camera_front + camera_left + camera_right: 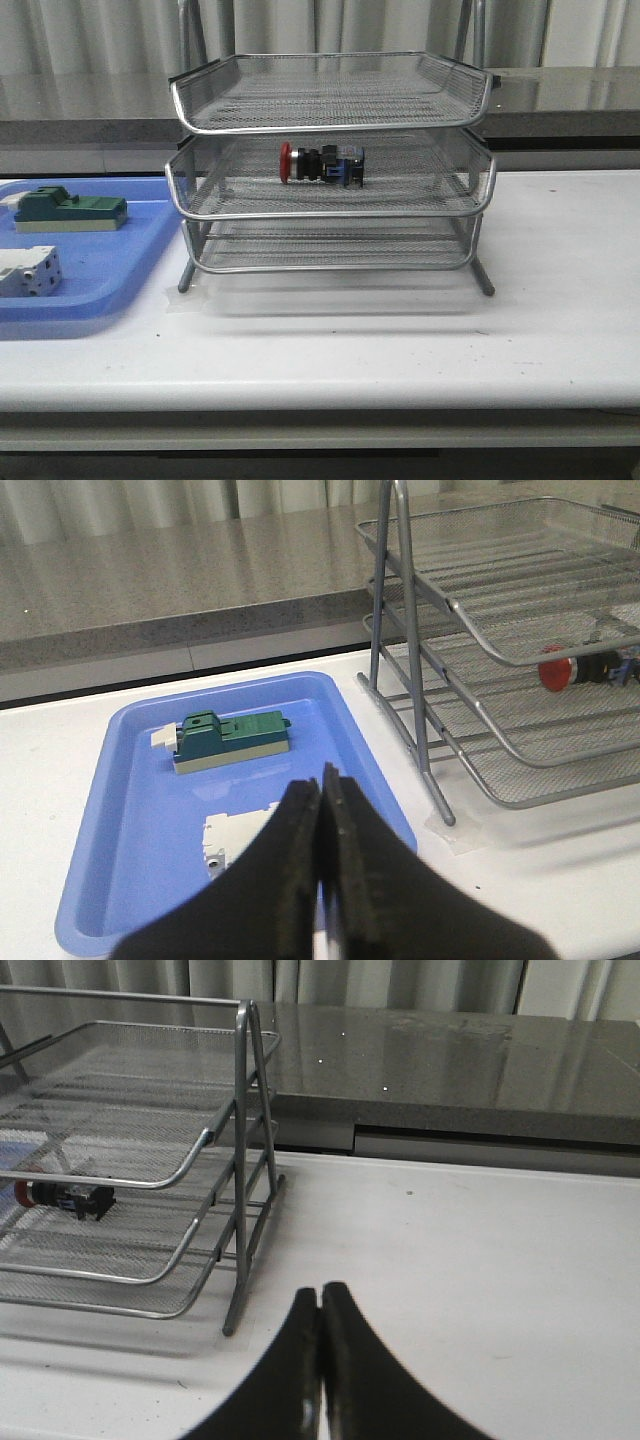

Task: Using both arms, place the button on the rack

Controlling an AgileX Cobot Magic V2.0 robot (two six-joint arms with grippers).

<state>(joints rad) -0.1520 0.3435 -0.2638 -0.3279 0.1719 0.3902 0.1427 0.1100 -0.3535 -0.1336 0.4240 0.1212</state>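
The button [322, 164] lies on its side in the middle tray of the silver wire rack [330, 205], red head to the left, blue block to the right. It also shows through the mesh in the left wrist view as the button [585, 667] and in the right wrist view as the button [65, 1196]. My left gripper [321, 780] is shut with nothing in it, hanging over the blue tray, apart from the rack [500, 660]. My right gripper [320, 1292] is shut and empty above the bare table to the right of the rack [150, 1160]. Neither arm shows in the front view.
A flat blue tray [105, 270] lies left of the rack, holding a green-topped block [70, 211] and a white terminal block [28, 272]. The white table [520, 330] stretches to the right. A grey counter [560, 90] runs behind.
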